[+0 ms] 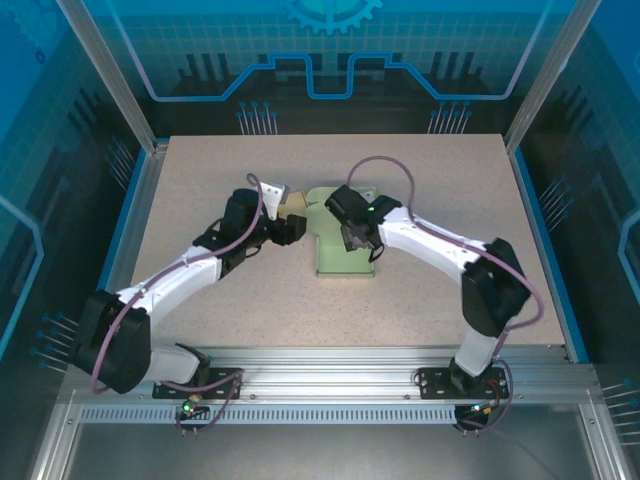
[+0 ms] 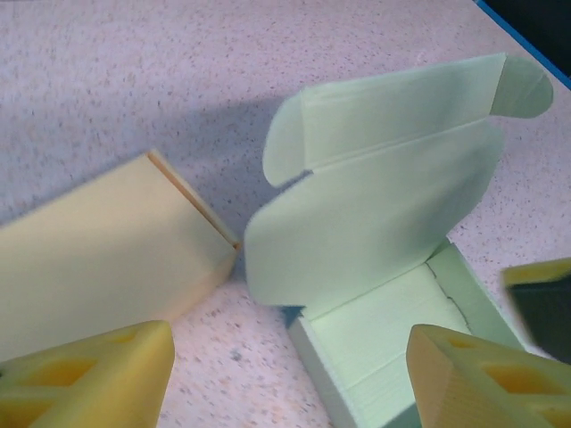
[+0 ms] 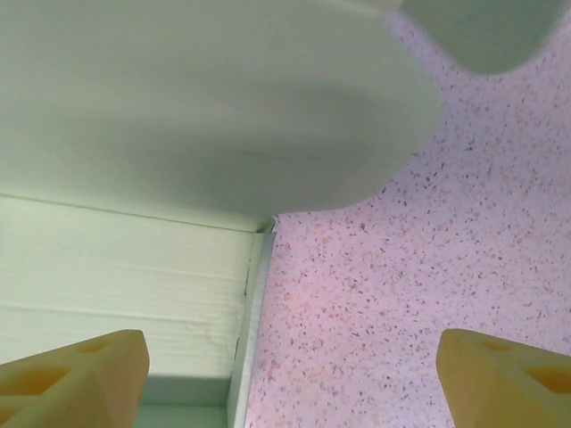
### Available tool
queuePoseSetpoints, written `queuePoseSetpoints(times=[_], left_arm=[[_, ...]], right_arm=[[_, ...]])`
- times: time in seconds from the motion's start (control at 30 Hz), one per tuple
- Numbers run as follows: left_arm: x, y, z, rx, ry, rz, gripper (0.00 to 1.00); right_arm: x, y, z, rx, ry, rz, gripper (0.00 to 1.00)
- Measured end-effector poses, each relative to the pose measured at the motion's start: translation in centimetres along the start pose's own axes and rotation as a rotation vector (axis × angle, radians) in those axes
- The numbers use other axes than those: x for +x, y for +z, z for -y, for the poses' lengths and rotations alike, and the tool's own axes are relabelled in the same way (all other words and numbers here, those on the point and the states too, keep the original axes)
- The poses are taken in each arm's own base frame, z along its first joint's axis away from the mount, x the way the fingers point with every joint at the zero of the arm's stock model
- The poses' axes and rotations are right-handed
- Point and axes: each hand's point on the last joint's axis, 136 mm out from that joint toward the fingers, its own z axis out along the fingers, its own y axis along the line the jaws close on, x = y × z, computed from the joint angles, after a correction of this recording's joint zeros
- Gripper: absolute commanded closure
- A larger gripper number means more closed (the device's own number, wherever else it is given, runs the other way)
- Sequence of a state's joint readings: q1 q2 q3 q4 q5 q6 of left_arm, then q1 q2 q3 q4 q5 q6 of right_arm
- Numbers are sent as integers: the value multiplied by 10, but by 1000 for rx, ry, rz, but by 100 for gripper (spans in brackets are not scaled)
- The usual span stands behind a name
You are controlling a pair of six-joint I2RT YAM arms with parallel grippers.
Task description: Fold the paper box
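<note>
Folding progress: the pale green corrugated paper box (image 1: 345, 255) sits mid-table on the speckled beige tabletop (image 1: 220, 180); its tray (image 2: 393, 339) is already formed, with walls up on the sides that show.
Done so far: base and walls are shaped (the tray floor lies flat and bare in both wrist views).
Left to do: the lid panel (image 2: 375, 205) stands raised off one edge of the tray, its rounded side tabs and front flap loose. I judge it has yet to be brought down and the flap tucked in, so the job looks past halfway but not closed.
Left gripper (image 2: 285, 383): fingers spread apart with nothing between them. It hovers at a corner of the tray, with no contact that I can make out.
Right gripper (image 3: 290, 383): fingers wide apart, holding nothing. One fingertip is over the tray floor and the other over bare table, with the tray's side wall running between them beneath the raised lid.
Neighbour: a pale yellow cardboard box (image 2: 98, 259) lies just beside the green one, on the left arm's side, its corner close to the lid's edge (touching or not, I cannot tell).
</note>
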State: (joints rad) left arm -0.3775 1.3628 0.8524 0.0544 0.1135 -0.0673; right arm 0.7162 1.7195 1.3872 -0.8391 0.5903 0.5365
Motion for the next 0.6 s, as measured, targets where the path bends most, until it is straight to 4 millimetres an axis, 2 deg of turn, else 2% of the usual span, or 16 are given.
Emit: queuePoseSetpoints(times=[0.13,0.23,0.4,0.47,0.6], left_arm=[[-13,17,-18,73,29,-49,39],[-14,34,-19,143,33,-93,40],[5,58,-10,239,37,-185,44],[12,63,-9,257,30,-211,46],[19,68,-6,283,30,-247,48]], right_arm=[[-14,-26,19,-111,42,72,18],[-27,-28,42,-189,103,100,19],[-35,-3,68,-328,164,73,21],[-37,5,68,-373,158,64,23],[-36,20,52,-455,94,36,25]])
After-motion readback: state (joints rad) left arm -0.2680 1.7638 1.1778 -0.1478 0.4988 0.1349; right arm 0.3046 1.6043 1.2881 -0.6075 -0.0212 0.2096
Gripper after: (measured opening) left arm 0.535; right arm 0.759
